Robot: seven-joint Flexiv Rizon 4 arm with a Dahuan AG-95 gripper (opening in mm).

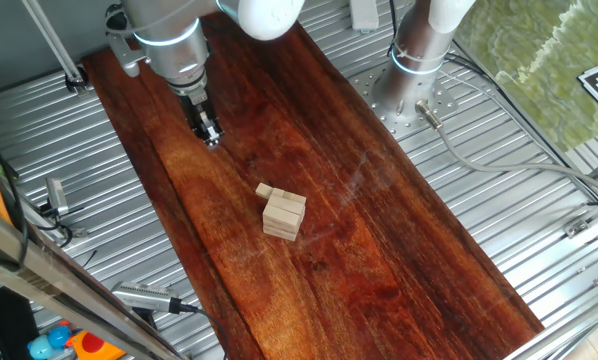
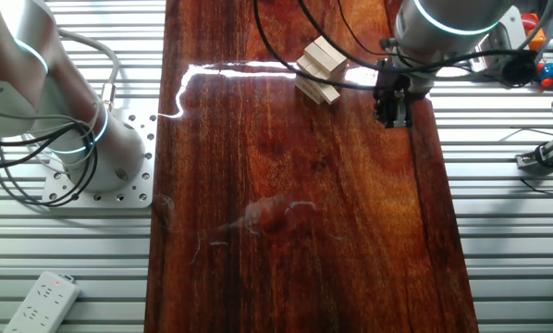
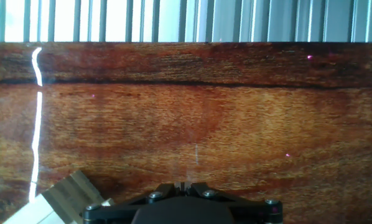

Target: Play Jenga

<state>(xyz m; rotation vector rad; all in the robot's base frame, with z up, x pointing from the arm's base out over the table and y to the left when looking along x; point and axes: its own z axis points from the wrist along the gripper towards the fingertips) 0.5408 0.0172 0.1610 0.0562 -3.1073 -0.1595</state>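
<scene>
Dark reddish wood makes up the long board (image 1: 379,250) that covers the middle of the table (image 1: 539,200), whose bare parts are ribbed grey metal. A bright streak of glare runs across the board's gloss in the other fixed view.

Next in size is the arm (image 1: 169,35), grey and white, hanging over the board's far end in one fixed view. A second column with a glowing ring stands on a drilled metal plate (image 1: 409,100) beside the board, with grey cables trailing from it.

At the arm's tip the pincer (image 1: 209,130) points down at bare board, above the surface and well apart from the blocks. Its fingers look pressed close together with nothing between them, though they are small and dark in both fixed views. The hand view shows only the black base of the pincer at the lower edge.

Jenga stack (image 1: 284,215) sits near the middle of the board, a few layers of pale blocks, standing upright. A block (image 1: 265,190) sticks out from the stack, on the side toward the pincer. In the hand view a corner of the pale blocks shows at the lower left.

A white power strip (image 2: 41,301) lies on the metal.
</scene>
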